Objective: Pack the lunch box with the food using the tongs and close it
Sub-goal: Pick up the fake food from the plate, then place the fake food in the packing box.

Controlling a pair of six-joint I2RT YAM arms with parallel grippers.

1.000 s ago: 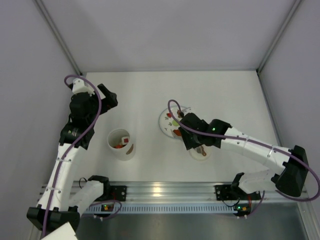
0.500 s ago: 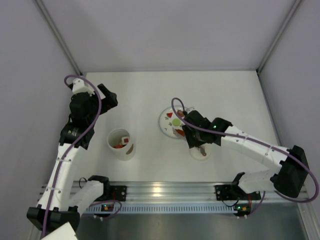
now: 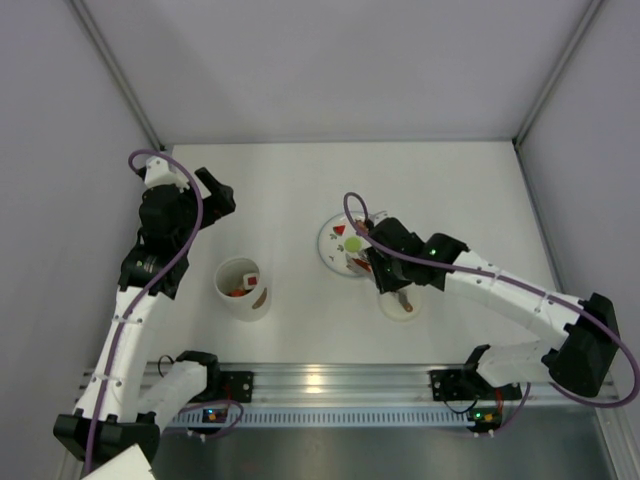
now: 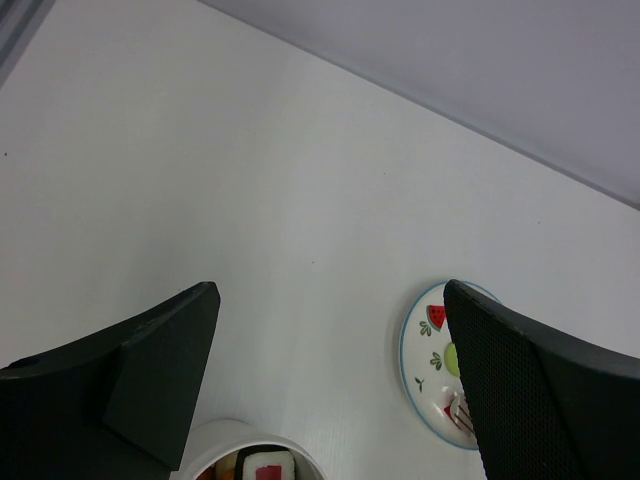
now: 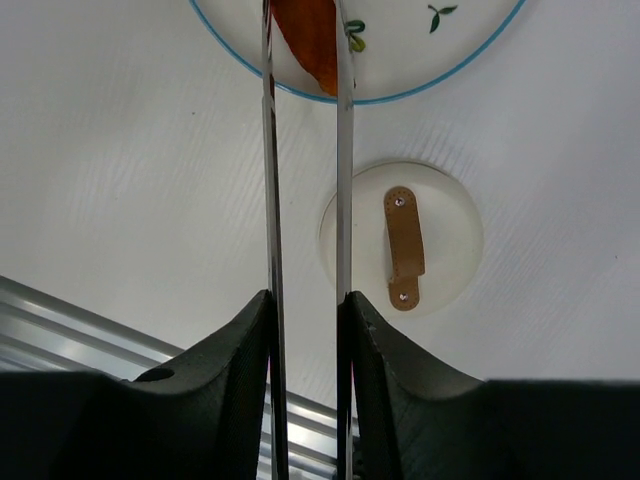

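The white lunch box (image 3: 240, 290) stands uncovered at the front left with food (image 3: 244, 284) inside; the left wrist view shows its rim (image 4: 230, 436) and a sushi piece (image 4: 266, 468). My right gripper (image 5: 305, 300) is shut on the tongs (image 5: 343, 150), pressing their two silvery arms close together. The tong tips reach over the plate (image 5: 440, 70) with an orange food piece (image 5: 312, 40) between them. A green piece (image 3: 352, 243) also lies on the plate (image 3: 330, 245). My left gripper (image 4: 328, 295) hangs open and empty, high above the table behind the lunch box.
The round white lid (image 5: 440, 215) with a brown strap (image 5: 404, 245) lies flat on the table just in front of the plate. The aluminium rail (image 3: 330, 385) runs along the near edge. Grey walls enclose the table at the back and sides.
My right gripper has squeezed the tongs narrower and shifted slightly right over the plate. The left arm has not moved.
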